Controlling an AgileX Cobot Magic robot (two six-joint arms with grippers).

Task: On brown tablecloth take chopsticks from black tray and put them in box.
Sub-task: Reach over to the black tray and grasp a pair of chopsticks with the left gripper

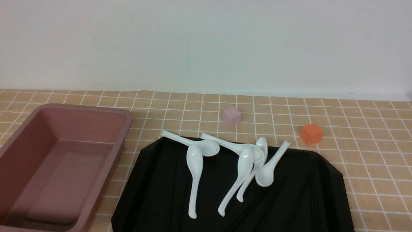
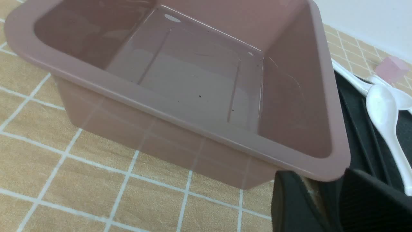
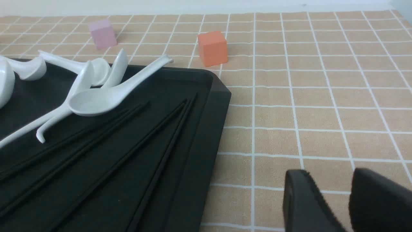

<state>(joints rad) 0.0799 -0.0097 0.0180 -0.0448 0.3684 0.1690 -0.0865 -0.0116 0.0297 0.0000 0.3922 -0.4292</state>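
Several thin black chopsticks (image 3: 166,151) lie fanned out on the black tray (image 3: 206,129), next to white spoons (image 3: 93,101). In the front view the tray (image 1: 154,193) sits at the centre front of the brown tablecloth (image 1: 370,167); the chopsticks barely show against it there. The empty mauve box (image 1: 64,154) stands to the tray's left. My right gripper (image 3: 328,193) is open and empty over bare cloth, to the right of the tray. My left gripper (image 2: 325,190) is open and empty, low beside the near corner of the box (image 2: 193,129). Neither gripper shows in the front view.
Several white spoons (image 1: 194,167) lie across the far half of the tray. A pink cube (image 1: 232,116) and an orange cube (image 1: 311,134) stand on the cloth behind the tray. A white wall closes the back.
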